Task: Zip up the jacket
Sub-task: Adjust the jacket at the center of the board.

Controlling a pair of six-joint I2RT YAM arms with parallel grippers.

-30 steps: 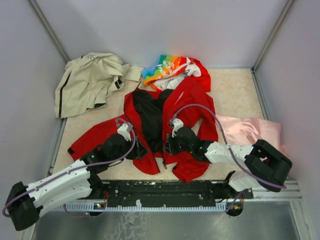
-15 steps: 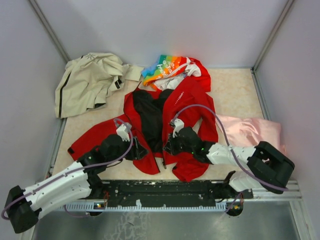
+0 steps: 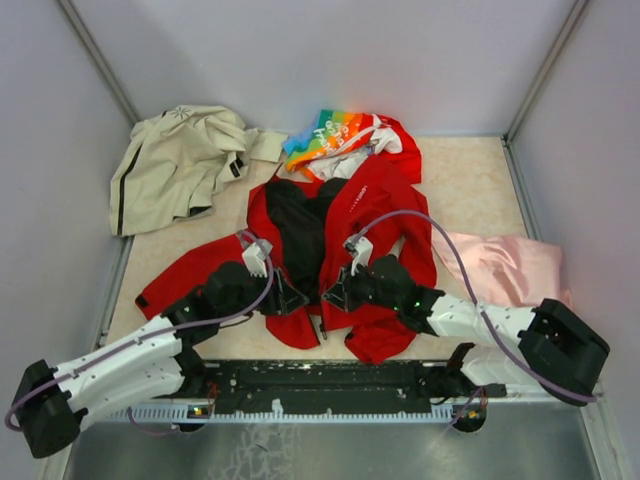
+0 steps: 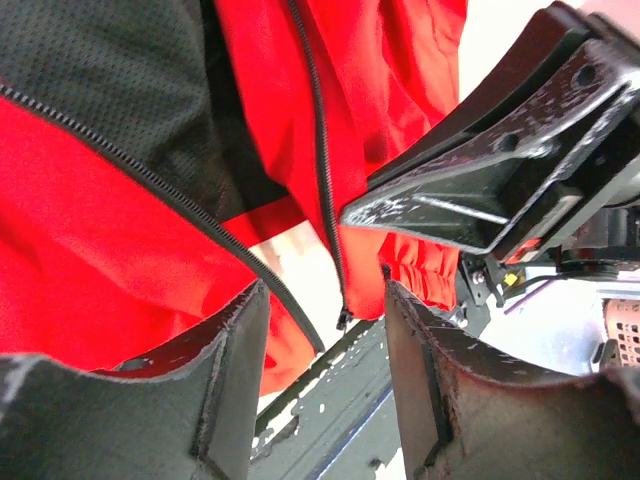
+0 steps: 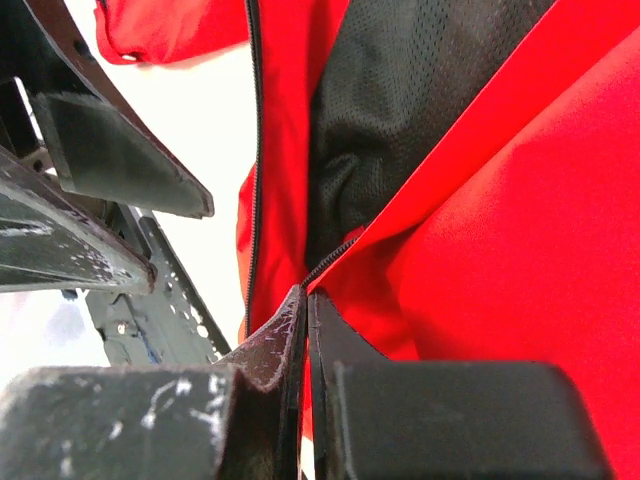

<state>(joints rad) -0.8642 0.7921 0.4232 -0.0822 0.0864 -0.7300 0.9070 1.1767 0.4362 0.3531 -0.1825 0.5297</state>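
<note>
The right gripper (image 5: 306, 300) pinches the jacket (image 3: 372, 212) by one zipper edge (image 5: 330, 256), anchoring it; the left gripper (image 4: 326, 335) gapes with the other zipper end (image 4: 343, 316) just ahead, likely to seize it

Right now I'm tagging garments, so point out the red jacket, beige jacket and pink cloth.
red jacket (image 3: 390, 185): top view, front panel beside logo.
beige jacket (image 3: 180, 155): top view, its middle.
pink cloth (image 3: 510, 262): top view, its middle.

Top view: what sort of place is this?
Probably a lab test cell, not a home: plain grey walls box in the table, two robot arms are bolted to a rail, and a red jacket lies among other clothes.
</note>
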